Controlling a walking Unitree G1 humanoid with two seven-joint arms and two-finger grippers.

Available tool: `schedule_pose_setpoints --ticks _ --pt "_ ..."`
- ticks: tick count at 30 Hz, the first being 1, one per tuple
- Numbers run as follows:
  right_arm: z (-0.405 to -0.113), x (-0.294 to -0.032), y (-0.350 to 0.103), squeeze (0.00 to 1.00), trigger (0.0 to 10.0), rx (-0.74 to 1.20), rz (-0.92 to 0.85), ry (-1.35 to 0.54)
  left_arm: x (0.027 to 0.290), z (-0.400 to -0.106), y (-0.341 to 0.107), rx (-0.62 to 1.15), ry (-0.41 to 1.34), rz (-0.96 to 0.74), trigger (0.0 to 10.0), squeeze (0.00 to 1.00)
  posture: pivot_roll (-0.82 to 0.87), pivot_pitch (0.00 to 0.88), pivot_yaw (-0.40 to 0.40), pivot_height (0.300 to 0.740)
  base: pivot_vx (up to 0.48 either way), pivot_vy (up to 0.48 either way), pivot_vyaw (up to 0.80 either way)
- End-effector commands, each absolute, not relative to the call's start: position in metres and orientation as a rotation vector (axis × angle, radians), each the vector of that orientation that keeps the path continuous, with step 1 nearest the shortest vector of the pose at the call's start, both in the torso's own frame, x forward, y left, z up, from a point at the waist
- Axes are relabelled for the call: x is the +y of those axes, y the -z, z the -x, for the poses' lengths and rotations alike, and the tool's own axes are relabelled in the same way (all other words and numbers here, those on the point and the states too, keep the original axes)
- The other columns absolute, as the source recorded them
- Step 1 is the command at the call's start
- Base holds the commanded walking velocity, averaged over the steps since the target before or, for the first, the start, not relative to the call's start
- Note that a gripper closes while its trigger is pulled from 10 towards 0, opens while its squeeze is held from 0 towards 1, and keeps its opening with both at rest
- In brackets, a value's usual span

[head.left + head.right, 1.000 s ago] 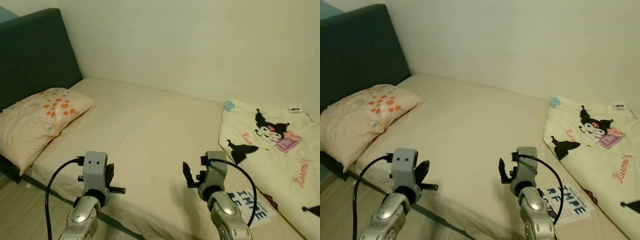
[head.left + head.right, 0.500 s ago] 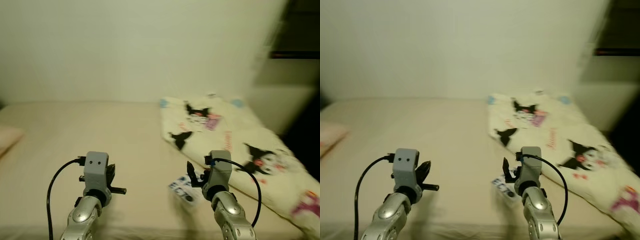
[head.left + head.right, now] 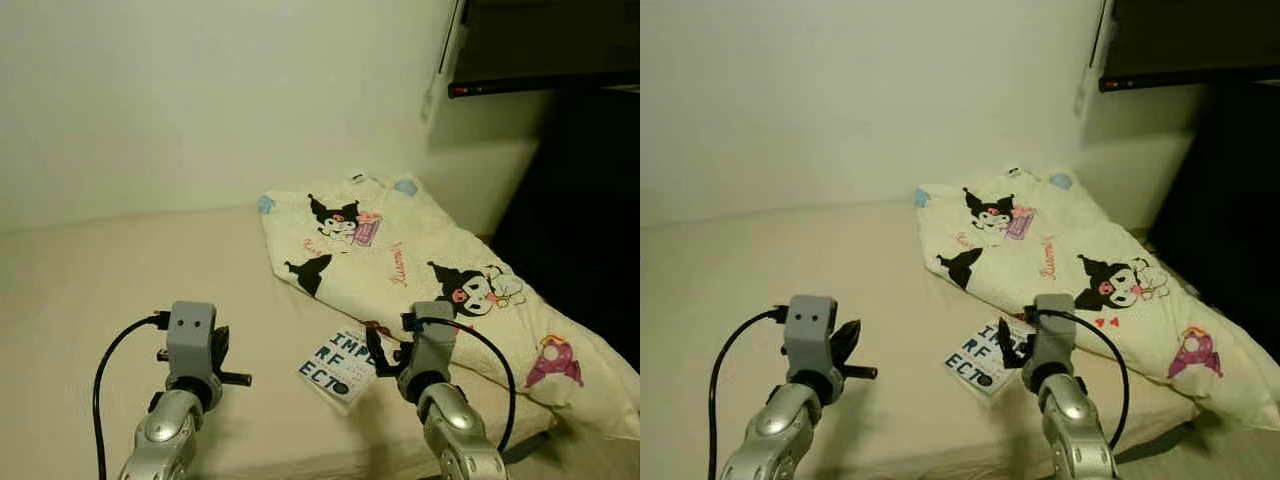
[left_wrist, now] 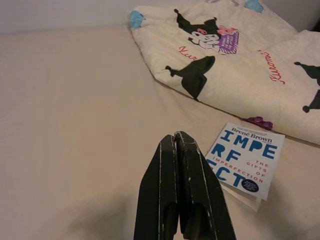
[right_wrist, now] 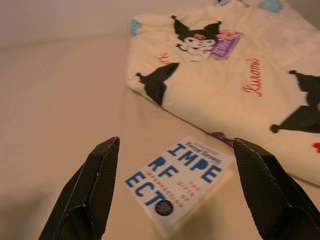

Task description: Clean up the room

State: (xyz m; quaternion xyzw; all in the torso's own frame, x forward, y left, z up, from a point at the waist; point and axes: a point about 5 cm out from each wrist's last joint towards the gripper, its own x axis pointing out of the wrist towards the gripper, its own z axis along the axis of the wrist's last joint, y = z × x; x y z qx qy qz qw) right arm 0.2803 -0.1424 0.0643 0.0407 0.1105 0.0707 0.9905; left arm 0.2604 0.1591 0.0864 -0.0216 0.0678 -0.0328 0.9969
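A white book point(image 3: 337, 364) with blue letters lies flat on the beige bed point(image 3: 120, 290), against the edge of a cream cartoon-print blanket point(image 3: 420, 260). My right gripper point(image 5: 177, 192) hangs open well above the book point(image 5: 179, 181), its two fingers standing wide to either side of it, nothing held. In the head views that gripper point(image 3: 385, 352) is at the book's far right corner. My left gripper point(image 4: 176, 145) is shut and empty, held over bare sheet to the left of the book point(image 4: 246, 158).
The blanket point(image 3: 1070, 270) covers the right part of the bed up to its right edge. A pale wall point(image 3: 200, 100) runs behind the bed. A dark shelf or screen point(image 3: 540, 50) and a dark gap fill the upper right. Bare sheet stretches to the left.
The camera has swung to the right: the pillow and headboard have left the picture and the blanket and book are now central. Both arms hold the same pose.
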Motion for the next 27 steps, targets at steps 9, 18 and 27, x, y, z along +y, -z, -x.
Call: schedule_pose_setpoints --ticks 9,18,27 --pt "-0.2784 -0.1452 -0.0602 0.00 10.0 0.250 -0.078 -0.136 0.1582 -0.2564 -0.0843 0.135 0.059 0.053 10.0 0.00 -0.05 0.067 -0.002 0.735 0.000 -0.232 0.00" --pt "-0.2760 -0.1465 -0.0602 0.00 10.0 0.253 -0.079 -0.133 0.1559 -0.2547 -0.0827 0.141 0.066 0.061 10.0 0.00 -0.06 0.074 0.002 0.735 0.000 -0.323 0.00" --pt "-0.2738 -0.1487 -0.0590 0.00 10.0 0.258 -0.080 -0.124 0.1546 -0.2553 -0.0821 0.146 0.075 0.061 10.0 0.00 -0.06 0.078 0.009 0.735 0.000 -0.325 0.00"
